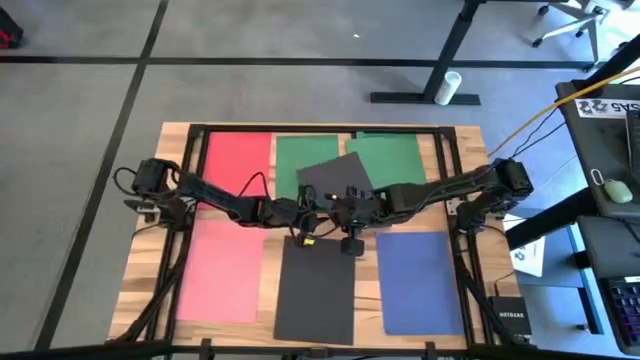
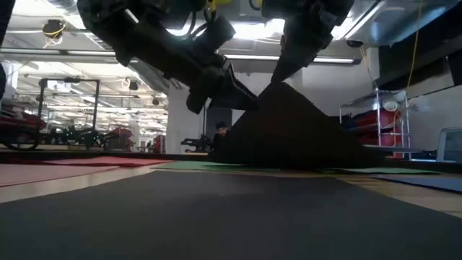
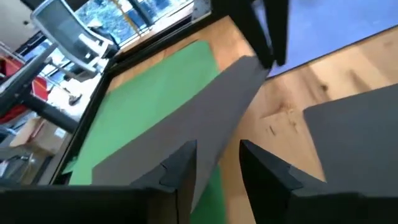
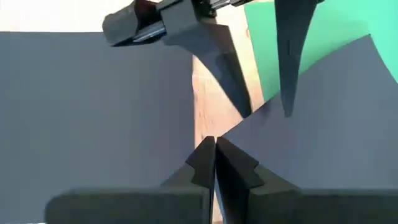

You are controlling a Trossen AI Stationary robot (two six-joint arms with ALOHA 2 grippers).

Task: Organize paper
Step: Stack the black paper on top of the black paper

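Seven coloured sheets were counted in the high view: one red sheet point(image 1: 237, 158) at the far left of the wooden table point(image 1: 470, 160), one pink sheet point(image 1: 220, 270) in front of it, two green sheets along the far edge, one blue sheet point(image 1: 418, 280) at near right, and two dark grey sheets. The larger dark grey sheet point(image 1: 317, 290) lay flat at near centre, between pink and blue, with strips of bare wood on either side. The skewed dark grey sheet point(image 1: 335, 178) sat rotated, overlapping both green sheets.

All sheets were plain, thin and rectangular. In the low view the skewed sheet point(image 2: 289, 130) was lifted into a tent shape, its peak up at the grippers and its lower edge on the table.

The right gripper point(image 4: 215, 155) had its fingers pressed together, pinching a corner of the skewed sheet point(image 4: 323, 137). The left gripper point(image 3: 217, 168) stood spread, its fingers straddling the raised edge of that sheet point(image 3: 205, 118) without closing on it. Both grippers met over the table centre, point(image 1: 302, 215) and point(image 1: 352, 212), arms reaching in from opposite sides.

Red and pink lay close to the left edge of the table, blue close to the right. Bare wood showed between the far and near rows. Two black frame rails point(image 1: 190, 200) ran across the table beside the left and right edges.
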